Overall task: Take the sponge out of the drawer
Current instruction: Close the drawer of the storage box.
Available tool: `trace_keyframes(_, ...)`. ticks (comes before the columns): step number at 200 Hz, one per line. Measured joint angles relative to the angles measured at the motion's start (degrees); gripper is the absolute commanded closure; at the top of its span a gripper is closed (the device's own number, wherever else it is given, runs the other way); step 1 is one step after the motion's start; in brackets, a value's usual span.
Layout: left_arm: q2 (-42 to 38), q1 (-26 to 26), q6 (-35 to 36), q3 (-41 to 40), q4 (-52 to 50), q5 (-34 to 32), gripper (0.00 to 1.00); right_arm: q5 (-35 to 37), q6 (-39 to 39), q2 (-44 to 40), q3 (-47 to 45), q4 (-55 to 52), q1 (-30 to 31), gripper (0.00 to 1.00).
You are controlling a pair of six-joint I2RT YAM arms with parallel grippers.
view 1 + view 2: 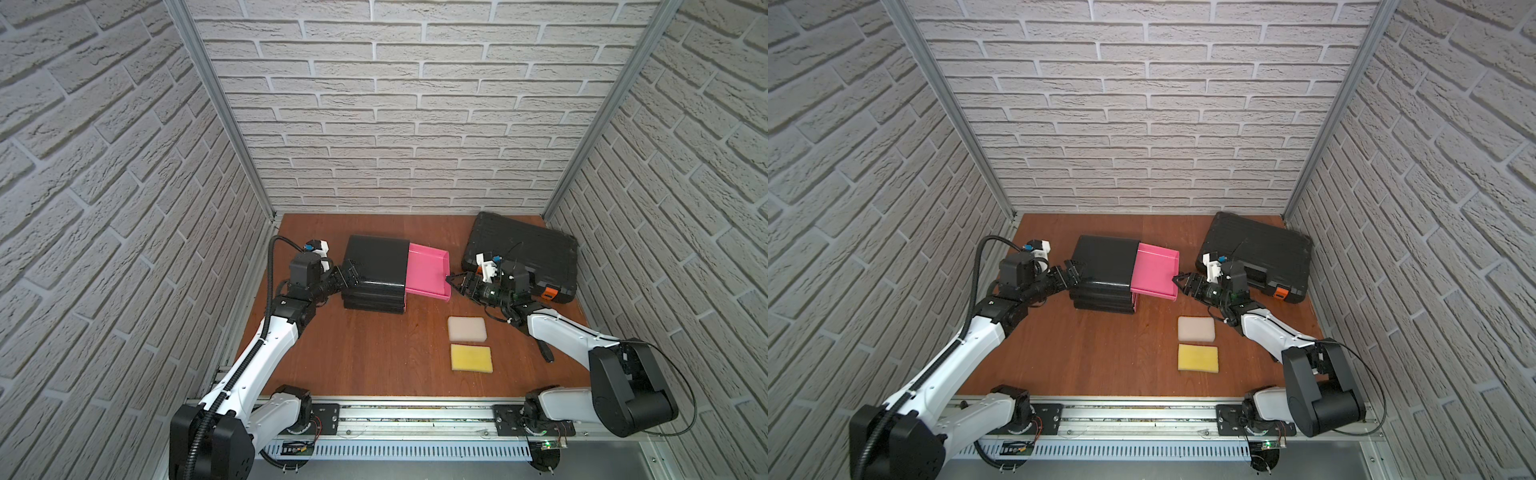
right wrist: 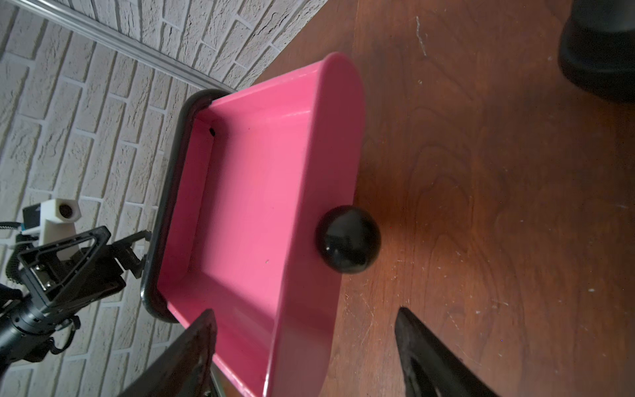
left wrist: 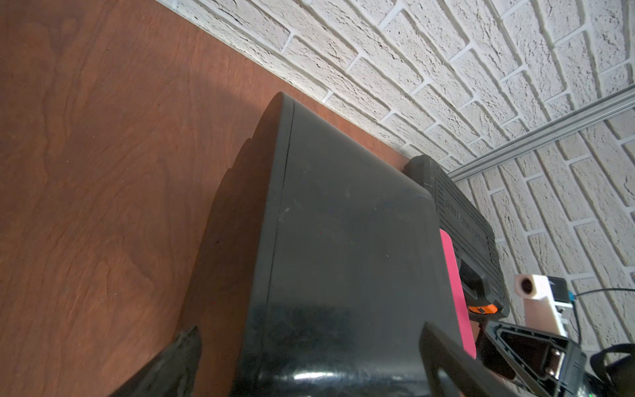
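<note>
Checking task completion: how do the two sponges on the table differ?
The pale sponge is off-white with rounded corners; the yellow sponge is bright yellow with squarer corners. The pale sponge lies nearer the pink drawer, the yellow sponge farther from it. Both lie flat on the table, outside the drawer.

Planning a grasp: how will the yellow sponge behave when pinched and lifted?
The yellow sponge looks like a foam slab, so probably light and squashy. Flat and rectangular, it is unlikely to roll. Its matte surface probably resists slipping.
</note>
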Motion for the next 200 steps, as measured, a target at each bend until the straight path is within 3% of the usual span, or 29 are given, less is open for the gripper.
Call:
trace_keyframes(82, 0.59, 0.39, -1.14, -0.35, 1.49, 1.79, 0.02, -5.66, 6.47, 9.01, -0.11, 12.24, -0.37, 0.16)
trace_keyframes(94, 0.59, 0.42, -1.29, -0.42, 1.55, 1.86, 0.02, -5.95, 6.95, 9.55, -0.11, 12.74, -0.37, 0.13)
trace_keyframes(200, 1.79, 0.42, -1.97, -0.55, 3.08, 2.78, 0.02, -6.01, 7.48, 10.40, 0.68, 13.31, 2.40, 0.12)
